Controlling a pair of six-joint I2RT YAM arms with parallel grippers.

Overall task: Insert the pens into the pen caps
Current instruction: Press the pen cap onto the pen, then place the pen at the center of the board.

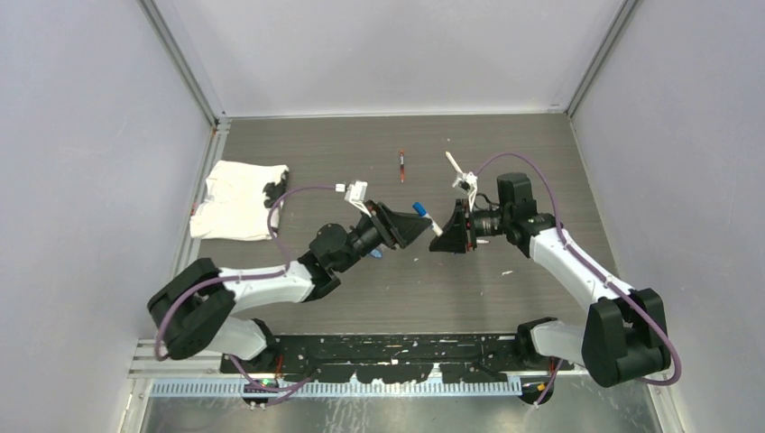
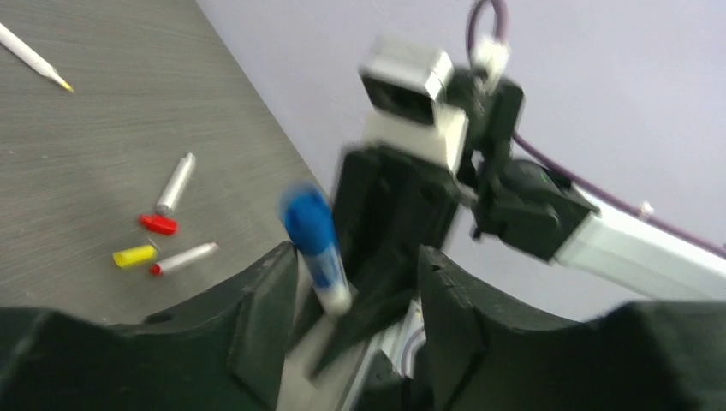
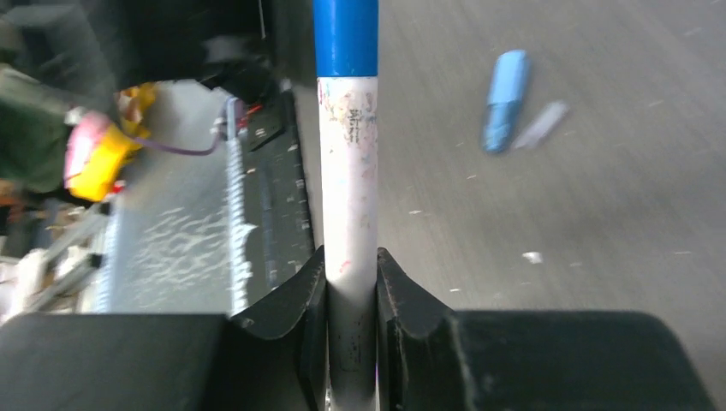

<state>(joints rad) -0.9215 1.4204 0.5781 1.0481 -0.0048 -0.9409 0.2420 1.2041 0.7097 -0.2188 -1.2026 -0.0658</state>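
A white-barrelled pen [image 3: 348,171] with a blue pen cap [image 3: 347,38] on its end is held above the table between the two arms. My right gripper [image 3: 351,265] is shut on the barrel. In the left wrist view the blue cap [image 2: 310,227] stands between the parted jaws of my left gripper [image 2: 351,300], close to the left finger and apart from the right one. From above, the capped pen [image 1: 424,215] bridges the left gripper [image 1: 415,227] and the right gripper [image 1: 444,236]. Loose on the table lie a red cap [image 2: 159,224], a yellow cap [image 2: 134,255], a red-tipped pen [image 2: 184,258] and a yellow-tipped pen [image 2: 34,58].
A white cloth [image 1: 237,198] lies at the left of the table. A red-ended pen [image 1: 401,166] and a white pen [image 1: 458,170] lie toward the back. A light-blue oblong piece [image 3: 505,98] and a small grey tube [image 3: 542,124] rest below the left gripper.
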